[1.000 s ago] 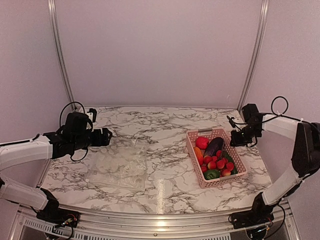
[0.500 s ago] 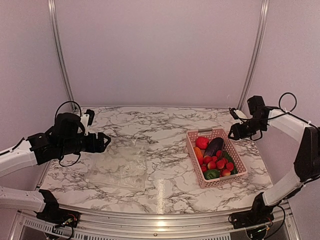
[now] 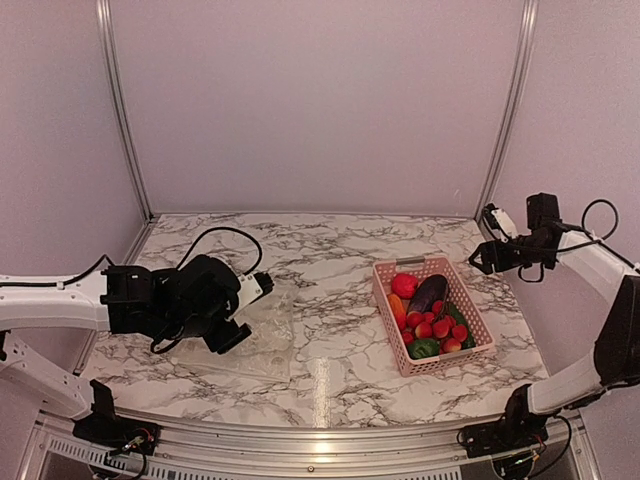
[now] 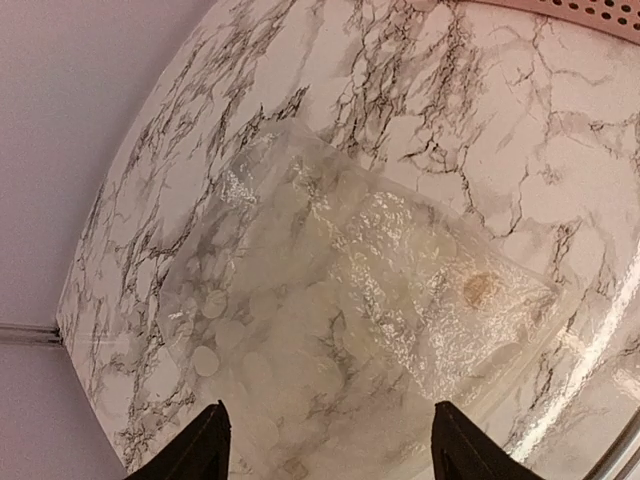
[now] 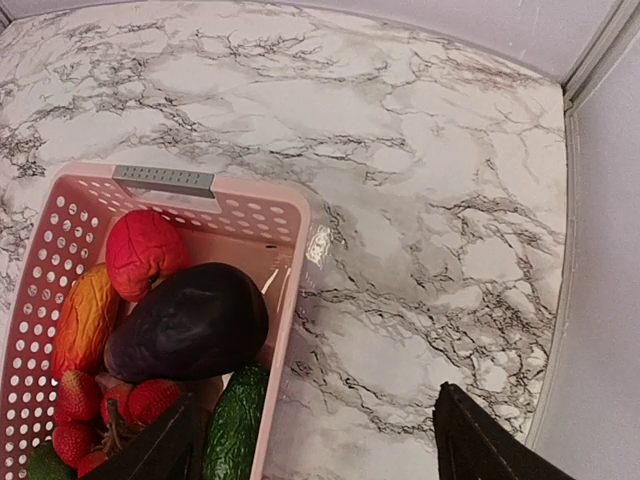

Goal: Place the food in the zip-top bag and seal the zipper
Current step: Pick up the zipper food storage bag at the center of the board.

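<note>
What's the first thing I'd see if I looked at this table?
The pink basket on the right side of the marble table jumps out, packed with a purple eggplant, a red fruit and strawberries. On the left a clear dotted zip-top bag lies flat, with the left end effector open above it.

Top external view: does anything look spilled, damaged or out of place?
Nothing stands out. The food lies inside the pink basket, none spilled, and the zip-top bag lies flat, creased, on the table.
</note>
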`<state>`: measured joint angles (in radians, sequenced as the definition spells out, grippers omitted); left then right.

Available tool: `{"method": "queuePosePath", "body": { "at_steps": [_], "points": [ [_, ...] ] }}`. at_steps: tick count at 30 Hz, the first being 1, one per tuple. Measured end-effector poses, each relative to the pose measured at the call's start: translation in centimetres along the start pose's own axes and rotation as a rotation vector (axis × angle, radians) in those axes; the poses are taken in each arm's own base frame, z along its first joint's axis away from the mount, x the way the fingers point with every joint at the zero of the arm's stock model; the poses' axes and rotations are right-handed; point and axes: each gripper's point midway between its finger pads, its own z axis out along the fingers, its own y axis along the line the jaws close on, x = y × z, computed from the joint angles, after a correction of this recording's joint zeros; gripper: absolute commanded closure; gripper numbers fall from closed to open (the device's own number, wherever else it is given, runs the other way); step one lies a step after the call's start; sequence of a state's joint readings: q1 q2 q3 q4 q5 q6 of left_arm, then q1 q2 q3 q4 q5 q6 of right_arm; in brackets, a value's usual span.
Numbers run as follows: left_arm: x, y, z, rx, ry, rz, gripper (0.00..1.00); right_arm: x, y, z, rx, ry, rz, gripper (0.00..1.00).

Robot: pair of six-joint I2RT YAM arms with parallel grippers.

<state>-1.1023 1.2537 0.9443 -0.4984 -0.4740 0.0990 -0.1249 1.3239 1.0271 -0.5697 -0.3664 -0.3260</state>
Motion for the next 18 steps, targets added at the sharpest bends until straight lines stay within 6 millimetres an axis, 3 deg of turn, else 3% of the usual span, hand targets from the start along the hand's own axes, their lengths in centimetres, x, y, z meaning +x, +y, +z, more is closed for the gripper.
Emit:
{"method": "queuePosePath", "body": {
  "at_steps": [7,13,18],
  "points": [
    [2.7,-4.0,0.4,0.035,0.062,0.257,0.37,2.6,-0.8,1.3,-0.033,-0.019,0.063,0.26],
    [5.8,-6.0,1.6,0.062,0.130,0.383,0.41,1.6,-0.8,1.4,-0.045,-0.067,0.043,0.28],
    [8.6,-6.9,3.2,0.060,0.212,0.471,0.45,2.0,-0.4,1.6,-0.060,-0.074,0.042,0.28]
  ]
}}
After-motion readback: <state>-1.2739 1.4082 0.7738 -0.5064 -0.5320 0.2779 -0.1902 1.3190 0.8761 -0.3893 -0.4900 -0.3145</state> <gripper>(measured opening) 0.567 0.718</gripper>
